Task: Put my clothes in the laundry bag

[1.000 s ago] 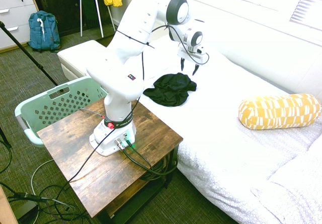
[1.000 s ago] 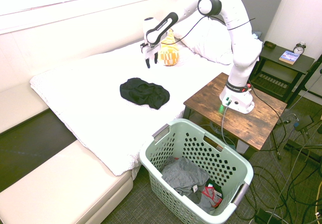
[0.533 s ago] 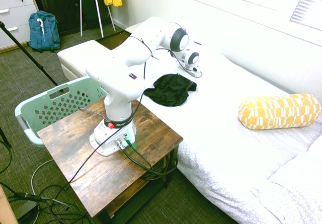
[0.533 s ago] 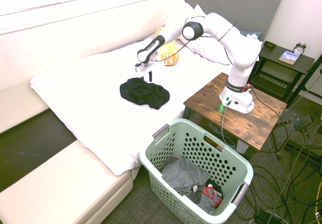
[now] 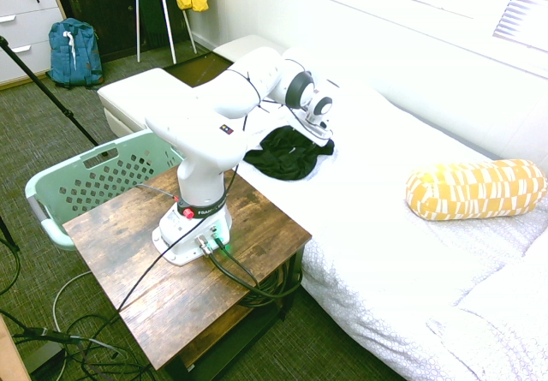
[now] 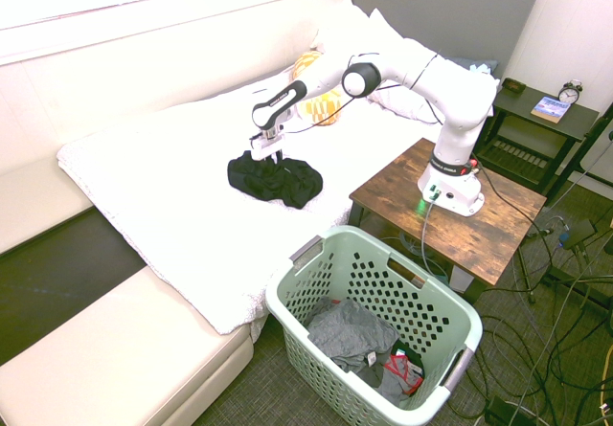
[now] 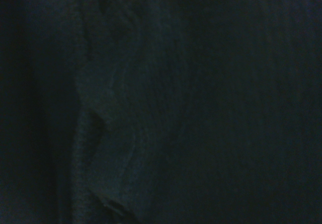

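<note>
Garment (image 6: pixel 287 182), black and loosely bundled, lies on the bed (image 6: pixel 163 196), its folds slumped because nothing lifts or spreads it. Gripper (image 6: pixel 270 158) points down over its far part, fingers apart and at the cloth; no hold is evident, as the fabric rests on the bedding. Wrist view is filled with dark fabric, consistent with close approach. The posture is judged to serve a pinch of a raised fold; the step in hand is the grasp, with transfer outstanding.

Laundry basket (image 6: pixel 321 369), mint green with perforated walls, stands upright on the floor near the bed and wooden table (image 6: pixel 397 189), presumably placed there for a short carry. It contains grey clothing (image 6: pixel 350 335) and a grey item with red trim (image 6: pixel 402 373), low inside, leaving room above. Risk noted: a shallow pinch may slip, or a trailing end may catch the rim. Closure should take several layers, followed by a high lift.
</note>
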### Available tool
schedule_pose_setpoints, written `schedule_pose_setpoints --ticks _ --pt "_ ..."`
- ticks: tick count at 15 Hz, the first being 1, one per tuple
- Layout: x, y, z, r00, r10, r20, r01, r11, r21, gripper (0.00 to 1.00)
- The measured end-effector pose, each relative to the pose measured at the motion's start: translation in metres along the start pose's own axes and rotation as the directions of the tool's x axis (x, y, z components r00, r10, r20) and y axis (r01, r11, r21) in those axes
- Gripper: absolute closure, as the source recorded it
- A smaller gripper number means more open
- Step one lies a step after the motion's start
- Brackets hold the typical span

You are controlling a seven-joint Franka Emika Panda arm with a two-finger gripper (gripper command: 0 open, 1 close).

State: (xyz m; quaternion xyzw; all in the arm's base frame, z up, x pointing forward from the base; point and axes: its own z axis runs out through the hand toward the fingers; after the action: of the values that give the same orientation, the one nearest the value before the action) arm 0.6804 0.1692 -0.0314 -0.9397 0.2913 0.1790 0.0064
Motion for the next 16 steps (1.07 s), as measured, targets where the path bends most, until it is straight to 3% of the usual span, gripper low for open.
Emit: schedule_pose_setpoints --ticks 16 --pt "0.0037 0.0066 0.0049 1.000 -0.013 0.012 0.013 1.000 -0.003 1.00"
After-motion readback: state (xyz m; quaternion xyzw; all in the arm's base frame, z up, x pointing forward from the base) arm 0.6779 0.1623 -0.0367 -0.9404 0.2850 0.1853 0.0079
